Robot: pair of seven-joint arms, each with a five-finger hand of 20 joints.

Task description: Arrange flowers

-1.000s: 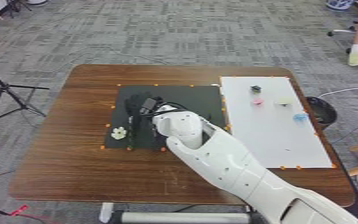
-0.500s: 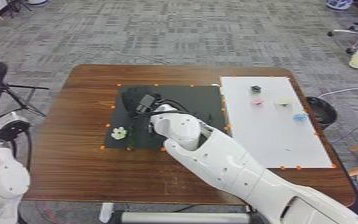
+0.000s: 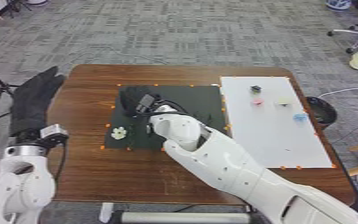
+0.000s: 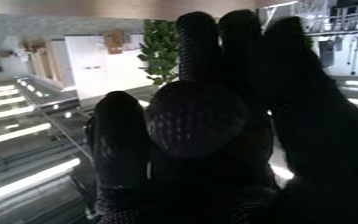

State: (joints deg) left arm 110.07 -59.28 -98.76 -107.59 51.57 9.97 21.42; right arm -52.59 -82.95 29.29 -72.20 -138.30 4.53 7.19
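Head view: a brown wooden tabletop (image 3: 95,175) bears a black mat (image 3: 193,99) at its middle and, to the right of this, a white sheet (image 3: 269,140). A white flower (image 3: 119,133) lies on the mat near its left edge, toward the robot. Along the far half of the sheet are a dark blossom (image 3: 255,89), a pink blossom (image 3: 257,101) on its nearer side, a pale yellow blossom (image 3: 284,101) to the right of the pink one, and a blue blossom (image 3: 300,117) nearer the robot and the sheet's right edge. The right hand (image 3: 137,102) is above the far left part of the mat; in the right wrist view, the fingers of the right hand (image 4: 246,125) are bent and partly curled; whether they touch anything cannot be told. The left hand (image 3: 35,102), its fingers straight and directed forward, is at the tabletop's left edge.
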